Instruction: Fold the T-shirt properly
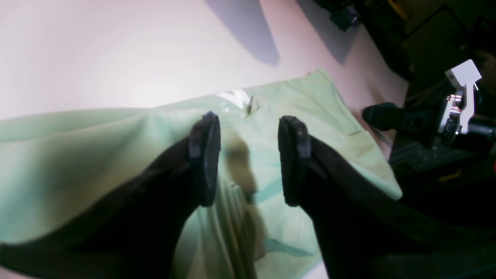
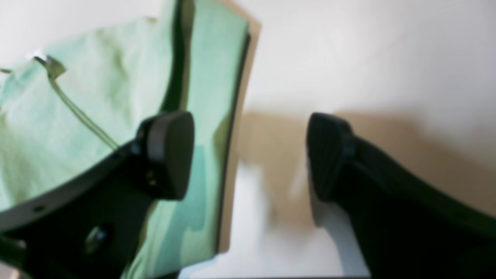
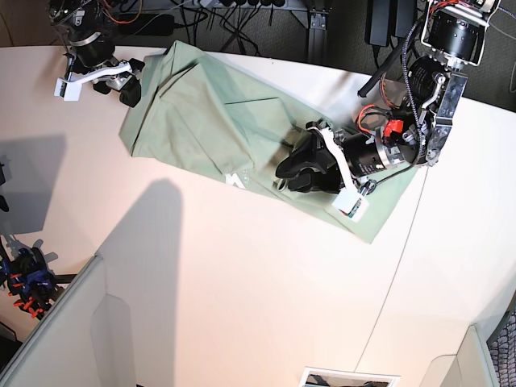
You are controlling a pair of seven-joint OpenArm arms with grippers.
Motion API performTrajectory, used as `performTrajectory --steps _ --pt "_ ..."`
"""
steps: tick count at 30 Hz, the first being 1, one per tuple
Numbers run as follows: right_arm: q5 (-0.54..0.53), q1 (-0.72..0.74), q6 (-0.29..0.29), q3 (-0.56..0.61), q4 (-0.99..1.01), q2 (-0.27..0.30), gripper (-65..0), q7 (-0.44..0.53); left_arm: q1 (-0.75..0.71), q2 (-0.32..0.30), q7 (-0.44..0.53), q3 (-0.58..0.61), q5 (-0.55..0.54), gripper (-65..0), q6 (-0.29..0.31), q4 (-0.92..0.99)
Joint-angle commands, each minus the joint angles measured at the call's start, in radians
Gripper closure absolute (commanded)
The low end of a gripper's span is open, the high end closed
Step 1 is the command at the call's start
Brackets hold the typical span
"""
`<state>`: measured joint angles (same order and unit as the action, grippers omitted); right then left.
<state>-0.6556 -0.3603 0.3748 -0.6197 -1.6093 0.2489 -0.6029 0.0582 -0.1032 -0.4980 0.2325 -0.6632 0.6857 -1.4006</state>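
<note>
The left claw (image 3: 289, 171) hangs right of centre in the base view, low over the T-shirt (image 3: 205, 113), its two dark padded fingers (image 1: 205, 159) spread apart with nothing between them; in the left wrist view only green cloth and their shadow lie in the gap. The right claw (image 3: 126, 83) sits at the upper left of the base view, just beside the shirt's upper left end, also spread wide and holding nothing. In the right wrist view one rounded black pad (image 2: 170, 153) hovers over the cloth and the other over bare tabletop (image 2: 348, 58).

The tabletop (image 3: 242, 282) is a broad, smooth, pale cream surface filling most of the base view, crossed by soft grey shadows at left. The T-shirt lies on it as a long slanted band running from the upper left toward the lower right of centre, pale mint green, soft and matte, with shallow creases and a folded straight edge along its lower side. Fine ribbed pleats (image 1: 232, 217) gather under the left claw in the left wrist view, and a small white patch (image 3: 235, 181) shows at the shirt's lower edge.

Dark cables (image 3: 242, 16) crowd the top edge beyond the tabletop, and a grey partition (image 3: 64, 339) fills the lower left corner.
</note>
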Motion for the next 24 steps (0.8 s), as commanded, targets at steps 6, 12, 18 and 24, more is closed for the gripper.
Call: performTrajectory --steps 6,12,18,24 --pt "-0.035 0.003 0.031 0.070 -0.011 0.013 -44.9 0.022 0.016 0.003 -0.009 -0.001 -0.006 -28.6 0.012 -0.018" --pt "-0.022 0.020 0.030 0.136 -0.011 -0.024 -44.9 0.023 0.016 0.000 -0.025 -0.001 -0.006 -28.6 0.012 -0.018" --pt "-0.023 0.022 0.031 0.138 -0.011 -0.084 -44.7 0.023 0.016 0.000 -0.043 -0.001 -0.029 -28.6 0.012 -0.018" --pt "-0.026 0.021 0.031 0.140 -0.011 -0.100 -44.7 0.023 0.016 0.000 -0.061 -0.001 -0.059 -28.6 0.012 -0.046"
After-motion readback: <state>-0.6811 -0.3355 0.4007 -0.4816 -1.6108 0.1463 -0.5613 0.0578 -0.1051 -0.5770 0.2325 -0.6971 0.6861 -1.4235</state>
